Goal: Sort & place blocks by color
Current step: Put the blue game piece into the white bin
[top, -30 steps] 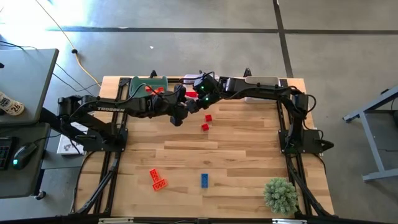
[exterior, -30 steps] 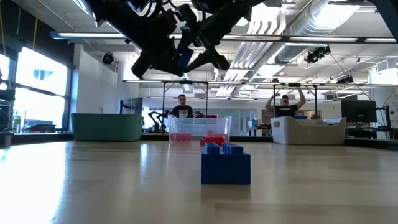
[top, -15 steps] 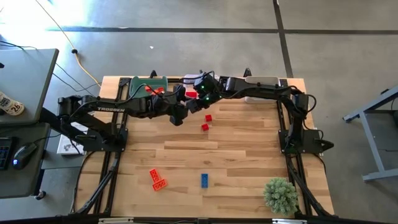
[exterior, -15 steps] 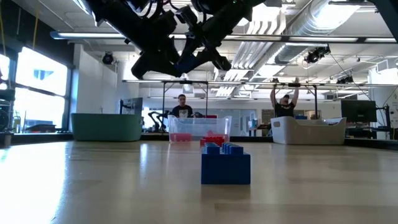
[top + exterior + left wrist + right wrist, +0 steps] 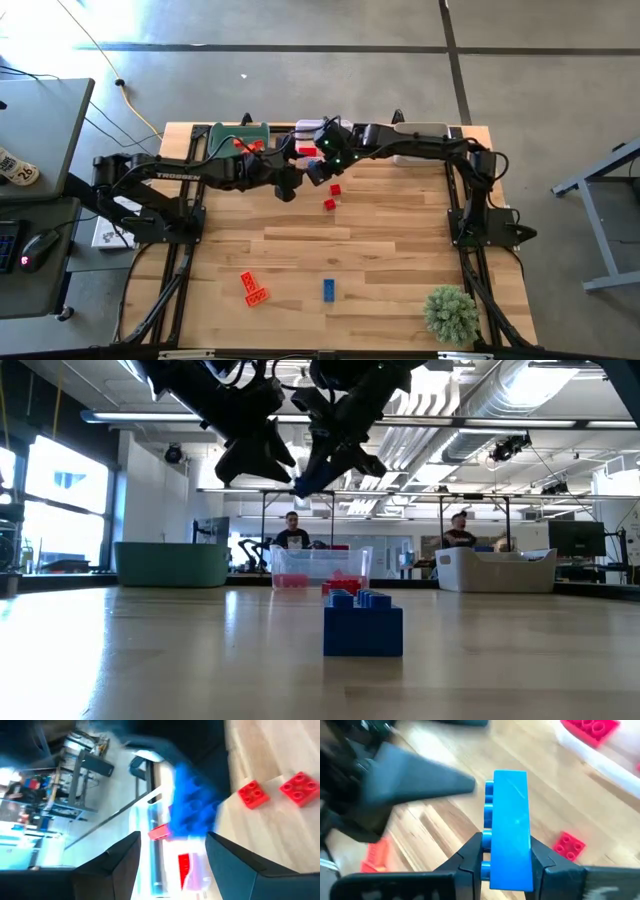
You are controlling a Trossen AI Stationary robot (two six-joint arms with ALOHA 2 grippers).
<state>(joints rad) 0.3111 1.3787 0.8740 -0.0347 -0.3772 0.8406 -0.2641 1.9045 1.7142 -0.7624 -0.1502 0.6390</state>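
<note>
A blue oblong block point(image 5: 510, 830) hangs above the table's far middle, with my right gripper point(image 5: 318, 170) shut on it. My left gripper point(image 5: 292, 180) stands open just left of it. In the left wrist view its two fingers flank the blurred blue block point(image 5: 192, 815). Two red blocks point(image 5: 332, 196) lie on the table below the grippers. Near the front edge lie two orange blocks point(image 5: 253, 288) and another blue block point(image 5: 328, 290). That near blue block point(image 5: 362, 625) rests flat with its studs up. My right gripper pinches the blue block's near end point(image 5: 507, 870) between its two fingers, one on the studded face and one on the opposite face. The fingers slant down from the table's right. The block sticks out past the fingertips, in line with them, lifted clear of the table.
Along the far edge stand a green bin point(image 5: 238, 138), a clear bin point(image 5: 310, 132) with red blocks inside, and a pale bin point(image 5: 420, 135). A small green plant point(image 5: 450, 312) sits at the near right corner. People stand in the room beyond the table.
My right gripper has shut on the blue block and tipped further down. My left gripper, which held that block a second ago, has opened and let it go. My left arm has stayed in place, and my right gripper has drawn the block a little down and away from the left one.
</note>
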